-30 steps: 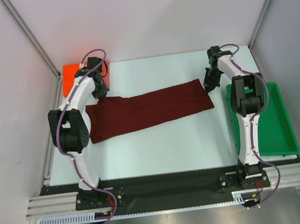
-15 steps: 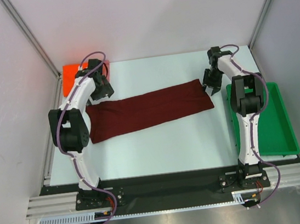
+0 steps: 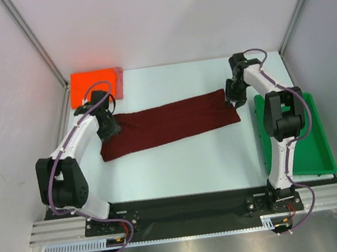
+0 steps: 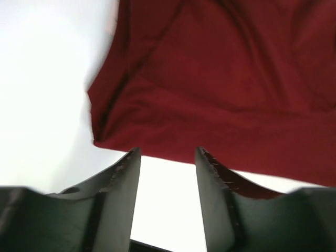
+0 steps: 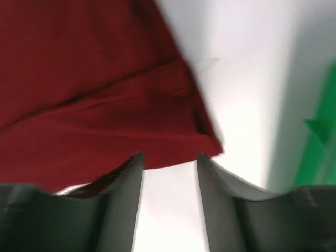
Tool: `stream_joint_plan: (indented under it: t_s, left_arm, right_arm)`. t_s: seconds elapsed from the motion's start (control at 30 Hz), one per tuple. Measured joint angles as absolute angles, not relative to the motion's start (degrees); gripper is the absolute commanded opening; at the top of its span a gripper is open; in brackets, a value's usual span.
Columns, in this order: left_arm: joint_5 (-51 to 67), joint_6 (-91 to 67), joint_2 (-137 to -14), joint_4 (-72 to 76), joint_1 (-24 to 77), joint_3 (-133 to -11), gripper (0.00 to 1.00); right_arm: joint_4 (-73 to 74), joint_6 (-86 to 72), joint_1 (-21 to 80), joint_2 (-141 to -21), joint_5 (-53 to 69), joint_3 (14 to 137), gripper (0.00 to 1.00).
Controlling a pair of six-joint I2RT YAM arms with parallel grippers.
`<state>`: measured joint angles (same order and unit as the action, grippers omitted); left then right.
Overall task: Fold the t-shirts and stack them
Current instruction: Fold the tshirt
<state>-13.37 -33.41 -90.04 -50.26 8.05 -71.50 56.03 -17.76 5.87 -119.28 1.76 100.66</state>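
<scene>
Top external view: bright orange-red cloth t-shirt [image 3: 89, 87] folded; dark maroon cloth t-shirt [image 3: 174, 122] a long strip, unfinished. Jaws of left gripper [image 4: 167, 157] and right gripper [image 5: 169, 160] released, empty.

Top view bright, even, sharp, with faint shadows. Wrist views motion-blurred: desk [image 4: 42, 79] blown out white, fingers [image 5: 121, 210] dark and soft, maroon t-shirt [image 4: 236, 79] edges smeared.
</scene>
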Motion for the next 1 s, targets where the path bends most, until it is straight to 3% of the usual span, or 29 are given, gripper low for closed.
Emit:
stream_joint_plan:
  t_s: [0.17,0.27,0.43,0.7,0.83,0.93,1.0]
  left_arm:
    - [-6.6,-35.1,-91.0,-45.9,8.0,-67.1,0.37]
    - [-3.6,-36.6,-94.3,-43.8,7.7,-64.4,0.36]
    - [-1.0,-39.3,-96.7,-42.1,4.8,-57.5,0.39]
    - [-0.6,-40.5,-96.7,-42.1,3.2,-57.3,0.42]
    - [-2.2,-40.4,-95.4,-42.7,3.1,-56.9,0.52]
    - [-6.7,-39.4,-92.4,-45.2,3.1,-57.2,0.65]
    - [-9.8,-38.9,-90.1,-47.0,3.8,-58.4,0.71]
  right_arm:
    - [52.8,-18.3,7.3,-119.6,5.0,97.2,0.17]
    - [51.7,-18.4,7.0,-120.0,5.6,95.8,0.14]
    - [49.2,-18.5,6.2,-120.6,5.1,91.2,0.17]
    - [46.3,-20.0,5.0,-118.8,5.9,87.0,0.23]
    - [47.9,-19.9,5.1,-117.7,5.1,86.4,0.37]
    - [50.6,-19.5,5.5,-117.5,4.6,88.4,0.53]
    - [51.5,-19.2,5.9,-117.5,4.5,91.4,0.57]
